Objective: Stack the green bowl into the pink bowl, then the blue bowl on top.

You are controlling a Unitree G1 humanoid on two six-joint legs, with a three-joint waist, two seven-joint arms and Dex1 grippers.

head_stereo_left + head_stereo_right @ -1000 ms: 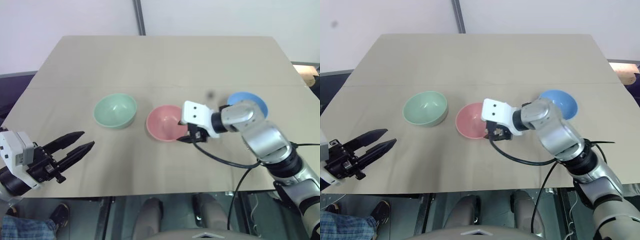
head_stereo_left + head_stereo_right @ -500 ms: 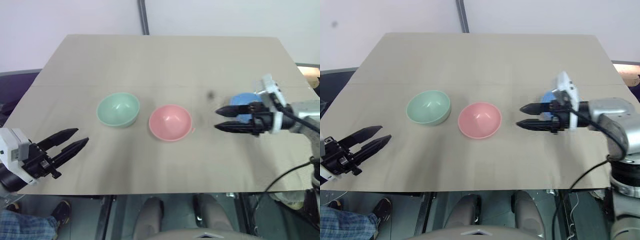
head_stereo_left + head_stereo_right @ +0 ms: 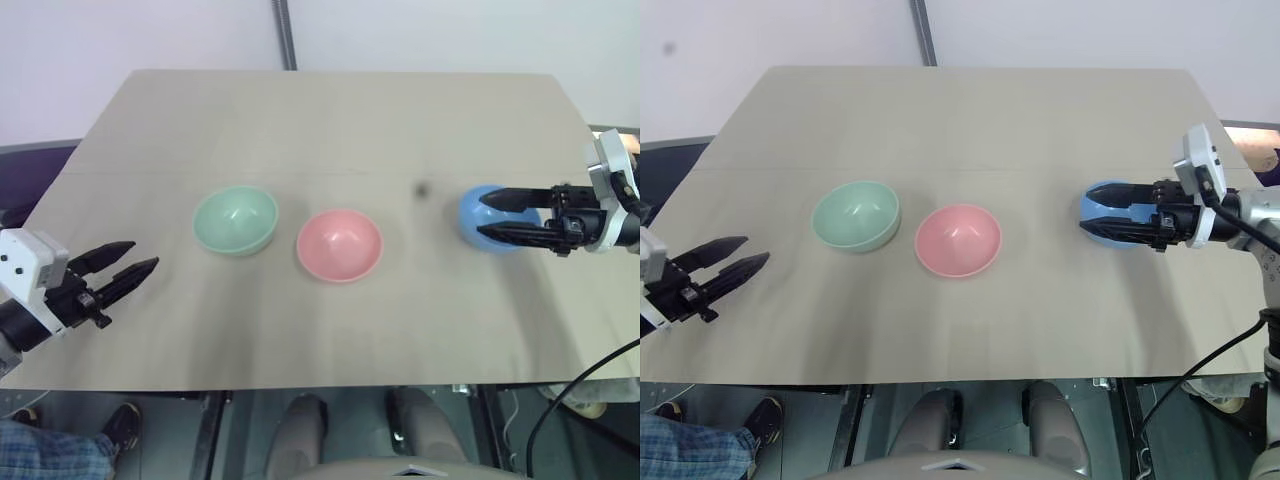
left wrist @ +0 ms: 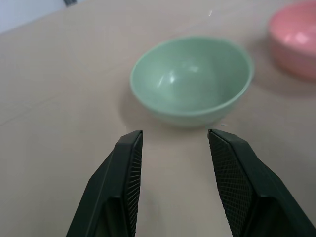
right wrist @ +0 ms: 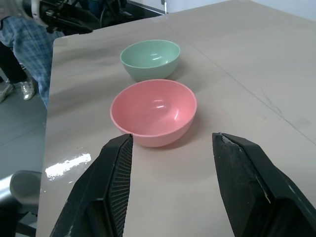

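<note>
Three bowls stand in a row on the tan table [image 3: 320,120]: the green bowl [image 3: 235,220] on the left, the pink bowl [image 3: 339,245] in the middle, the blue bowl [image 3: 468,212] on the right. All three are upright and apart. My right gripper [image 3: 487,216] hovers open over the blue bowl, pointing left; in its wrist view the pink bowl [image 5: 153,112] lies beyond its fingers [image 5: 113,182]. My left gripper [image 3: 142,255] is open and empty near the table's front left edge, facing the green bowl [image 4: 191,81].
A person's leg in jeans [image 3: 40,450] stands off the table's front left corner. My own legs show below the front edge. A black cable [image 3: 580,390] hangs from the right arm. Bare tabletop lies behind the bowls.
My right gripper swung from the pink bowl's rim out to the right and now hangs over the blue bowl. My left gripper drifted left, toward the table's edge. The bowls stayed put.
</note>
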